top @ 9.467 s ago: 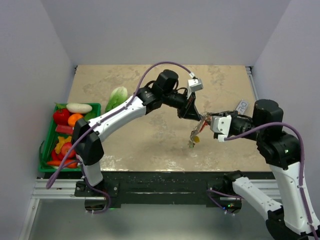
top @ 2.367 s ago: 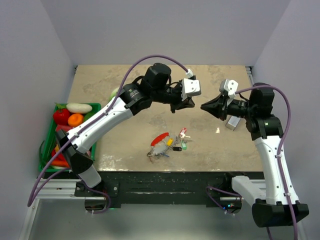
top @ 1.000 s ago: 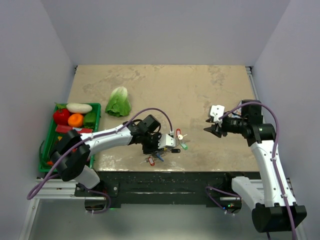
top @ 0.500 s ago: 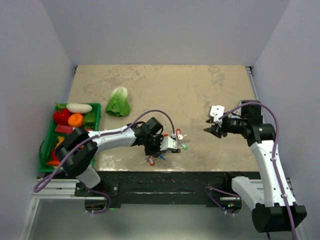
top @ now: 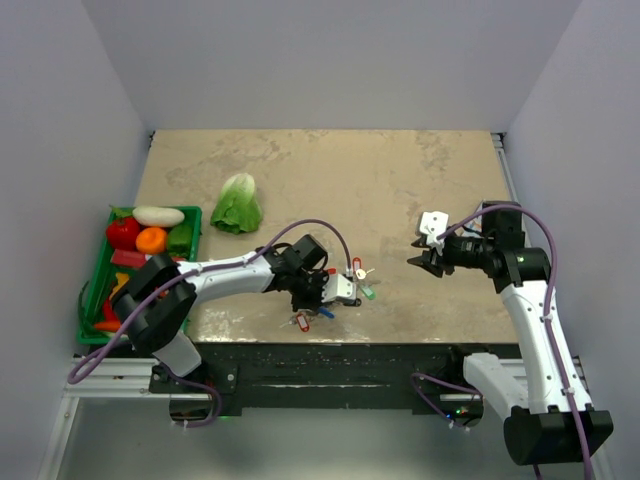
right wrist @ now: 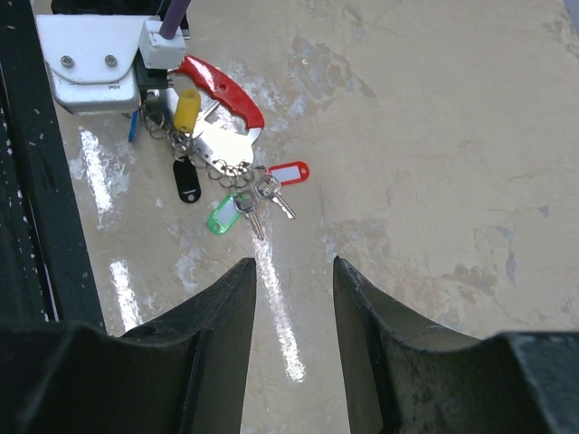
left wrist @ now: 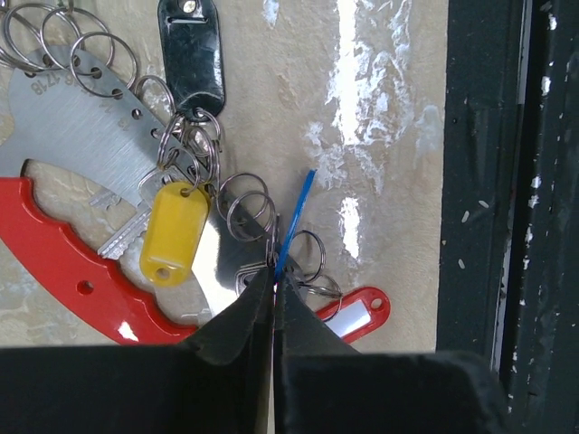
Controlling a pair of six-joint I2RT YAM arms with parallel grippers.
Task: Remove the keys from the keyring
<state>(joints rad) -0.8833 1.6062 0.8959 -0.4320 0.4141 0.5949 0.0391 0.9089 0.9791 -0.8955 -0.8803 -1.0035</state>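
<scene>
The left gripper (left wrist: 274, 278) is now drawn shut, with a blue tag (left wrist: 297, 212) of the keys (left wrist: 174, 233) pinched at its tips.

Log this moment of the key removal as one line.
left gripper: shut on keys at blue tag | right gripper: open, empty, apart | keys: bunched on keyring, near table edge

The left gripper (left wrist: 273, 276) hides the red fob's (left wrist: 54, 262) lower end and half a red tag (left wrist: 362, 309); its tips perhaps pinch a blue tag (left wrist: 294, 217), seen edge-on. Top-left rings (left wrist: 54, 36) are cropped by the frame
</scene>
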